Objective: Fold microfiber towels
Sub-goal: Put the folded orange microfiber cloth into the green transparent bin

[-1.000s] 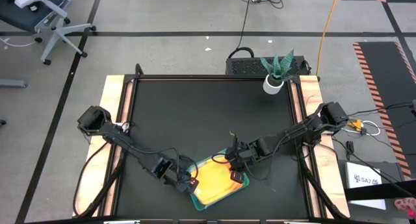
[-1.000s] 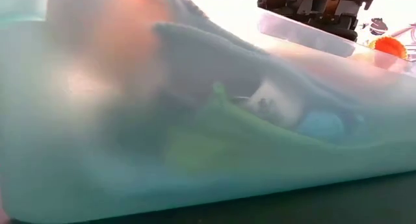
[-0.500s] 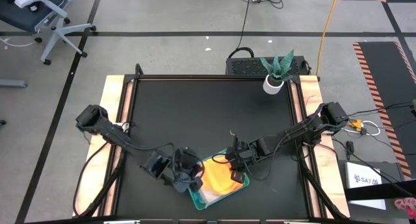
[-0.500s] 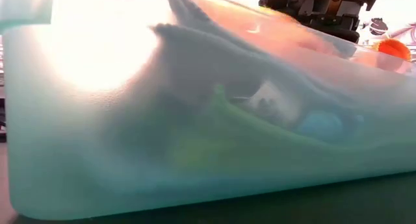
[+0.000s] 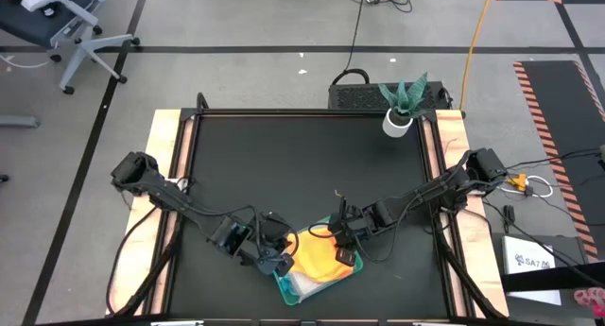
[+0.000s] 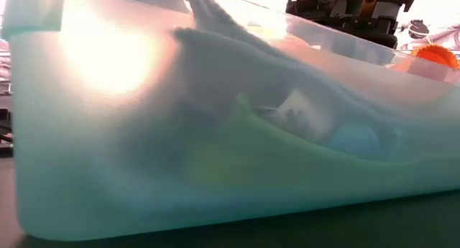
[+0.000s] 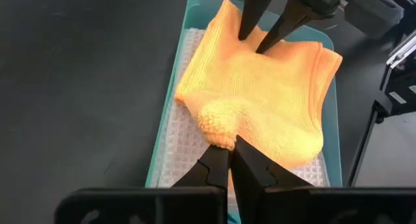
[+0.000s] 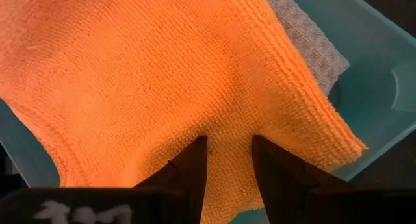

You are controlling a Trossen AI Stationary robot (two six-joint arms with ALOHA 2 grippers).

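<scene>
A yellow-orange towel (image 5: pixel 321 255) lies on top of a pale grey-white towel (image 7: pixel 179 146) in the teal tray (image 8: pixel 370 68) near the table's front edge. My left gripper (image 5: pixel 281 265) is at the tray's left end, shut on a bunched part of the orange towel. My right gripper (image 5: pixel 346 257) stands at the tray's right end, open, with both fingertips on the same towel. In the low view the tray's cloudy wall (image 6: pixel 215 190) fills the picture, and other towels show only dimly through it. My left gripper pinches a bunched bit of the orange towel's edge (image 7: pixel 218 130) between its two fingers, coming slanting down from the table's left. That bit is raised off the grey-white towel; one layer or several, I cannot tell. The rest lies in the tray. My right gripper sets its two spread fingertips (image 7: pixel 246 32) down on the orange towel's top (image 8: pixel 227 130) near its right end, slanting down from the table's right. Nothing is between the fingers. The towel under them lies flat on the stack in the tray.
A small potted plant (image 5: pixel 398 121) stands at the table's far right corner. The black tabletop (image 5: pixel 284 165) stretches beyond and to the left of the tray. Wooden side rails (image 5: pixel 165 156) bound the table.
My left gripper has risen and rolled its wrist, shut on the orange towel. The towel's left part has come up and bunched toward the right gripper, baring the grey-white towel beneath. The towel's right end has stayed under the right gripper.
</scene>
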